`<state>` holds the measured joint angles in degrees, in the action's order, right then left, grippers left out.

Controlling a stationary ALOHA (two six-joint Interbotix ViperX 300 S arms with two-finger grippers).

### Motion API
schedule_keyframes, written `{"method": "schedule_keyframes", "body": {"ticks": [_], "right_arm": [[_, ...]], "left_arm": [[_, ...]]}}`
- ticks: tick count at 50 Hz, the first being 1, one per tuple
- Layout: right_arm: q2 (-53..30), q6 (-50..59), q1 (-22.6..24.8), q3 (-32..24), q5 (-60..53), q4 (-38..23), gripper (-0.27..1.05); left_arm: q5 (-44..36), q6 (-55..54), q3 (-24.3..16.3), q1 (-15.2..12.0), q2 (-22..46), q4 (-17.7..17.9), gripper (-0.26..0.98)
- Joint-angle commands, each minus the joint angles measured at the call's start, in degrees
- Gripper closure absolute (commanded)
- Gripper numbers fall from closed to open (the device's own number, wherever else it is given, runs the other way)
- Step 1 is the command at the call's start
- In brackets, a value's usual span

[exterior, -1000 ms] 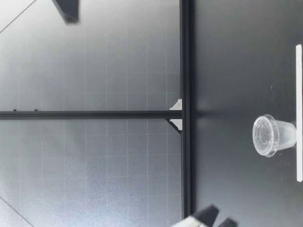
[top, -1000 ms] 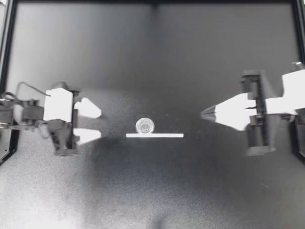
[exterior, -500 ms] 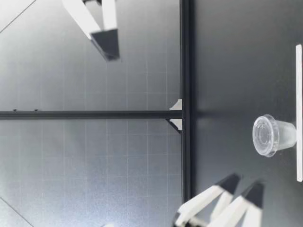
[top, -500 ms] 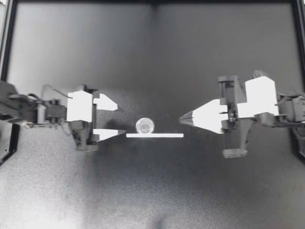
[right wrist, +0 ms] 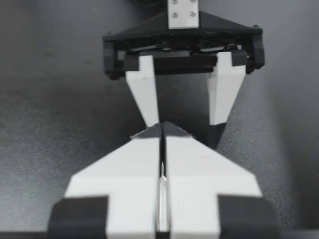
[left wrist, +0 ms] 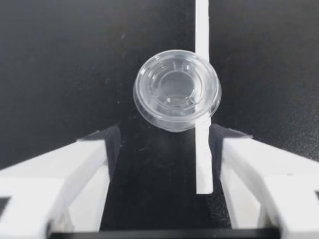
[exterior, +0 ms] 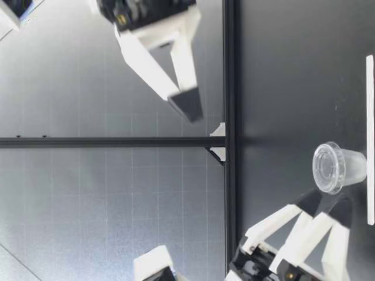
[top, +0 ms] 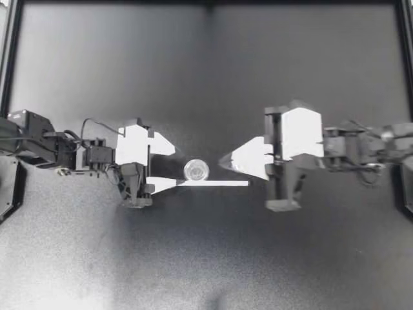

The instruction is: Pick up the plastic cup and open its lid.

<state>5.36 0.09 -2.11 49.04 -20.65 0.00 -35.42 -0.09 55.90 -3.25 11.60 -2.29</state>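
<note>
My left gripper point(top: 174, 166) is hanging with its fingers spread wide, wider than the plastic cup point(top: 195, 170), and is holding nothing. The cup is standing upright on the table point(top: 206, 258) just ahead of those fingertips, in line with the gap between them but not inside it. In the left wrist view its clear lid point(left wrist: 177, 89) is sitting closed on the rim, and only the cup's own bottom is showing through it. A white strip point(top: 216, 183) is lying flat on the table, touching the cup's side; its near end is reaching in between the open fingers, just inside one finger point(left wrist: 239, 154).

My right gripper point(top: 224, 161) is pointing at the cup from the opposite side, a little apart from it, with its two fingers pressed together and nothing between them. In the low view it point(exterior: 186, 105) is hovering well above the table, while my left gripper point(exterior: 327, 206) is sitting low, its tips at about the level of the lid.
</note>
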Motion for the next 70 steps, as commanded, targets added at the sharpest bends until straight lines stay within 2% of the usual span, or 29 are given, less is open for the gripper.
{"method": "schedule_keyframes", "body": {"ticks": [1, 34, 70], "right_arm": [[-0.7, -0.1, -0.6, -2.5, 0.6, 0.0, 0.97], [-13.6, -0.3, -0.6, -10.8, 9.3, -0.1, 0.97], [-18.2, 0.1, -2.7, -11.3, 12.0, 0.0, 0.97]], "left_arm": [[-0.6, -0.1, -1.2, 0.0, -0.2, -0.2, 0.11], [-0.5, -0.6, -4.7, 0.4, 3.9, -0.2, 0.11], [-0.5, -0.6, -5.7, 0.9, 4.5, -0.4, 0.12]]}}
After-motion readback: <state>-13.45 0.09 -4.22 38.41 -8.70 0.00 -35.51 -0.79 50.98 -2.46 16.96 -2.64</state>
